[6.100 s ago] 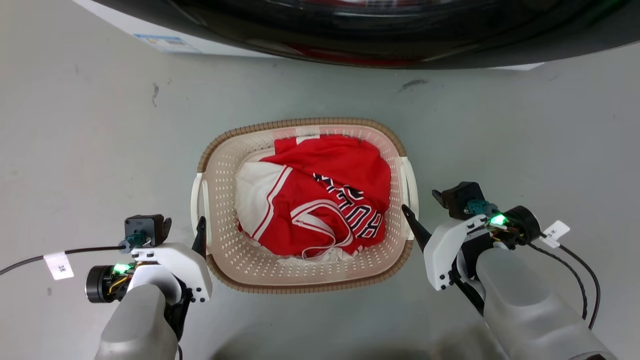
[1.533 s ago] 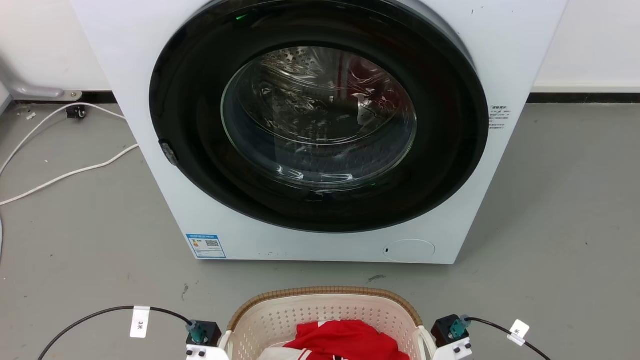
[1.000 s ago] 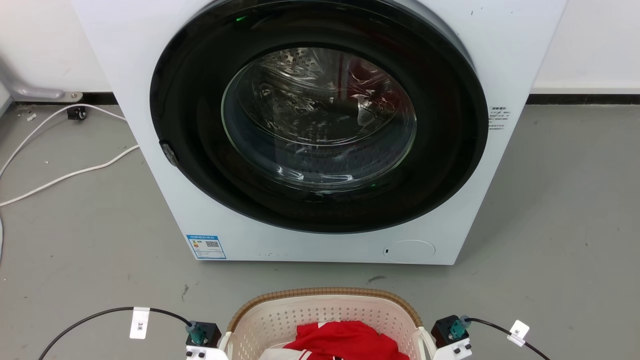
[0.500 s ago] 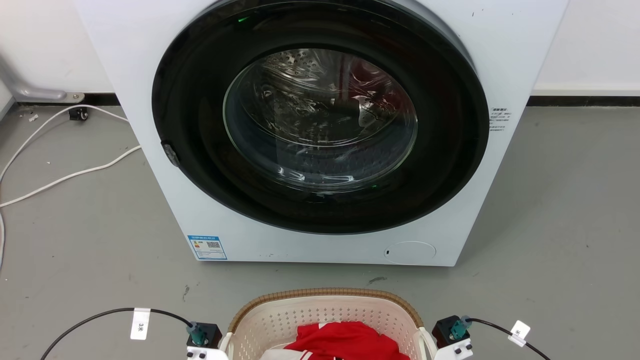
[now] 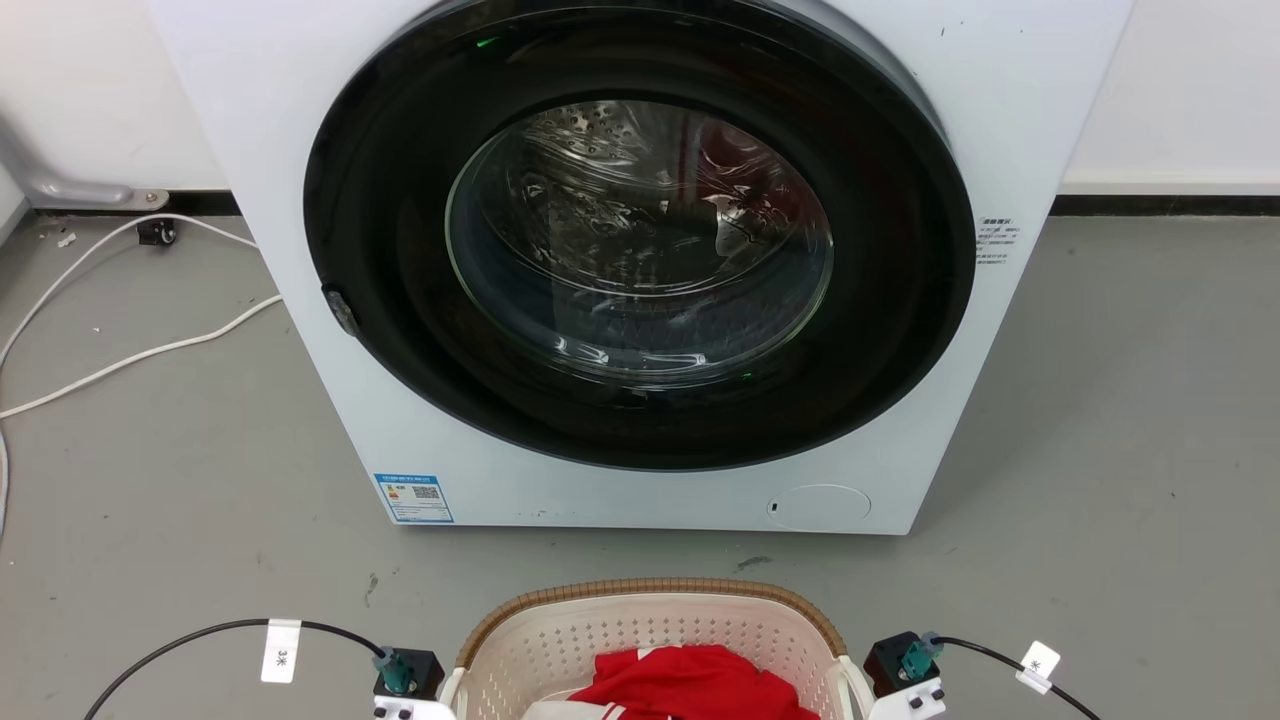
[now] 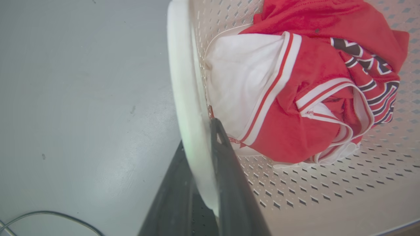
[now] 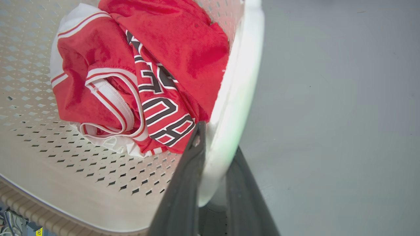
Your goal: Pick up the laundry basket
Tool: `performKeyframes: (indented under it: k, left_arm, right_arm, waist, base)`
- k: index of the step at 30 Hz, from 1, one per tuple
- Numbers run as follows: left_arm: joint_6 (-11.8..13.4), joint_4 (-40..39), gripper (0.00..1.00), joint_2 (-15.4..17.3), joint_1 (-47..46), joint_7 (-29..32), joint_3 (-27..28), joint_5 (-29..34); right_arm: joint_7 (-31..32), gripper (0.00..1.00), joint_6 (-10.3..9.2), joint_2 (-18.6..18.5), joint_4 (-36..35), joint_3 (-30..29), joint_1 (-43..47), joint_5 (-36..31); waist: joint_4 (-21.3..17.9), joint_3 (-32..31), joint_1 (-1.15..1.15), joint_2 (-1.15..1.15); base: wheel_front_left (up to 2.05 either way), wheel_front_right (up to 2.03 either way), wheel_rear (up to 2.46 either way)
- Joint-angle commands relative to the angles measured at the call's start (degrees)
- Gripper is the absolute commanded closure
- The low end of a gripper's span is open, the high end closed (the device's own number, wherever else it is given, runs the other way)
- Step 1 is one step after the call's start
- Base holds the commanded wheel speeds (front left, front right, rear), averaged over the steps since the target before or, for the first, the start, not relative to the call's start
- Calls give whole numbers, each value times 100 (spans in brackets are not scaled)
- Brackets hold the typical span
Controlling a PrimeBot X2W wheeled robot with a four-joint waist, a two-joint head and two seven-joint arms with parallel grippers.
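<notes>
The laundry basket [image 5: 640, 592], cream and perforated with a brown woven-look rim, sits at the bottom edge of the head view and holds a red and white jersey [image 5: 690, 685]. In the left wrist view my left gripper [image 6: 198, 137] is shut on the basket's white side handle [image 6: 183, 82], one dark finger inside the wall and one outside. My right gripper [image 7: 218, 139] is shut the same way on the opposite white handle [image 7: 242, 75]. The jersey [image 6: 295, 82] lies bunched on the basket floor [image 7: 98, 170]. The basket is off the ground.
A white front-loading washing machine [image 5: 640, 260] with a shut dark round door stands just beyond the basket. A white cable [image 5: 130, 350] trails over the grey floor at the left. Black wrist cables [image 5: 200, 635] with paper tags hang at both sides. Open floor [image 5: 1120, 450] lies to the right.
Since 6 s ago the head view has swung up from the basket to the washing machine, and both grippers, then beside the handles, now clamp them. Lately the picture drifts only slightly.
</notes>
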Motion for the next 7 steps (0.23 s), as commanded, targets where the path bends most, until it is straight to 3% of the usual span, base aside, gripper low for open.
performKeyframes:
  k: [1,7]
  left_arm:
    - [-44,-45,100,-51,-127,-49,-24,-18]
    - [-44,-38,100,-43,-148,-70,-100,-91]
  right_arm:
    - [-11,100,81,75,-87,34,24,-15]
    - [-5,100,81,70,-88,35,10,-1]
  waist:
    - [-1,3,0,0]
    - [7,14,0,0]
  base:
    - [0,0,0]
    - [0,0,0]
